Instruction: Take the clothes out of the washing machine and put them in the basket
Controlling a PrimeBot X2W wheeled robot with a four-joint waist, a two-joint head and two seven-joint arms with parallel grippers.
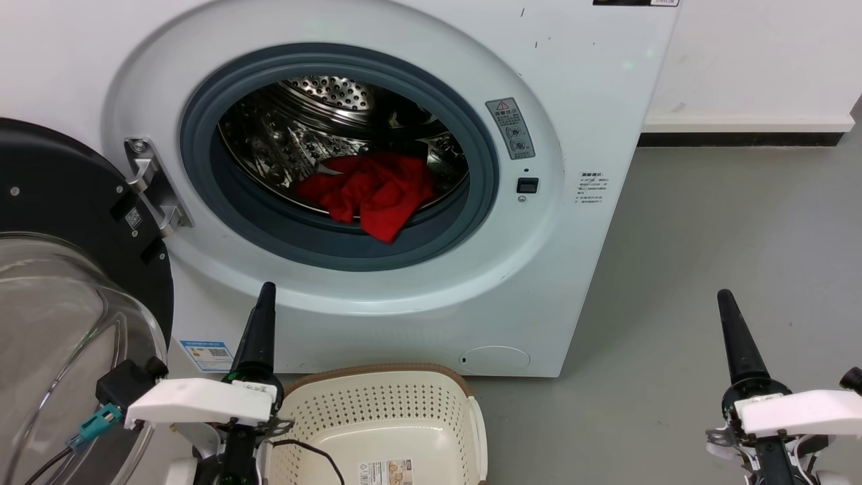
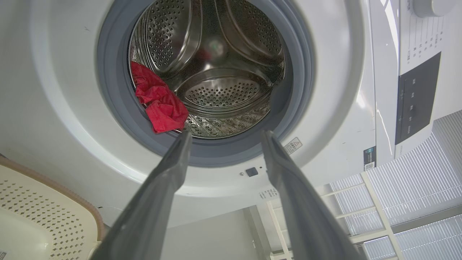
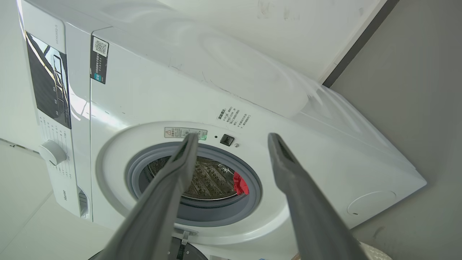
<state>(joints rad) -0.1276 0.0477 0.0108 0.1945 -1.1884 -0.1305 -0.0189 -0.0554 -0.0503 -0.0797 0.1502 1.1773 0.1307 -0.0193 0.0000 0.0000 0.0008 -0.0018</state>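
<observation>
The white washing machine (image 1: 592,101) takes up most of the head view, standing on a grey floor (image 1: 727,256) against a pale wall. Its black-framed door (image 1: 60,202) is swung fully open on the robot's left, the clear glass bowl (image 1: 60,323) bulging toward the camera. The grey-rimmed porthole (image 1: 485,202) is uncovered and the perforated steel drum (image 1: 323,91) shines inside it.

The cream basket (image 1: 377,404) with a brown rim sits on the floor just in front of the machine's base, below the porthole. A printed label (image 1: 385,471) lies on its bottom.

The clothes (image 1: 377,188) are in the drum: a crumpled bright red heap at the front of the drum floor, with one fold hanging over the lip onto the grey seal. From the left wrist view the same red bundle (image 2: 162,104) lies against the seal's edge.

The left jaws are spread apart and empty. Their long dark fingers (image 2: 155,202) aim at the porthole, clear of the fabric; in the head view they stand just beside the basket's left rim. The right jaws are likewise released, with nothing between the fingers (image 3: 158,202), and they hover over bare floor well to the right of the machine.

A warning sticker (image 1: 510,128) and a small black latch slot (image 1: 527,185) sit right of the porthole.
</observation>
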